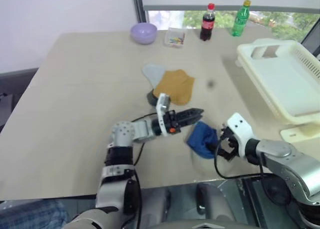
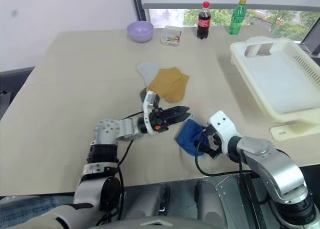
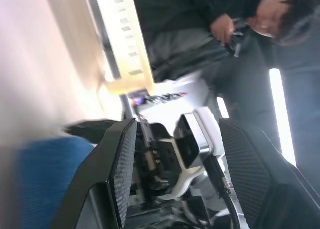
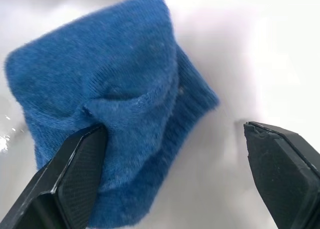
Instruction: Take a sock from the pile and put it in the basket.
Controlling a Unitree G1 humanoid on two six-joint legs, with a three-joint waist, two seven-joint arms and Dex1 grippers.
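The blue sock lies crumpled on the tan table near its front edge, apart from the pile of mustard, pale grey and dark grey socks further back. My right gripper is open wide at the sock's right side, with one finger against the fabric and the other on bare table. My left gripper hovers just above and left of the sock, pointing right, open with nothing between its fingers. The cream basket stands at the right of the table.
A lilac bowl, a small clear box, a cola bottle and a green bottle line the far edge. A person in dark clothes stands beyond the basket in the left wrist view.
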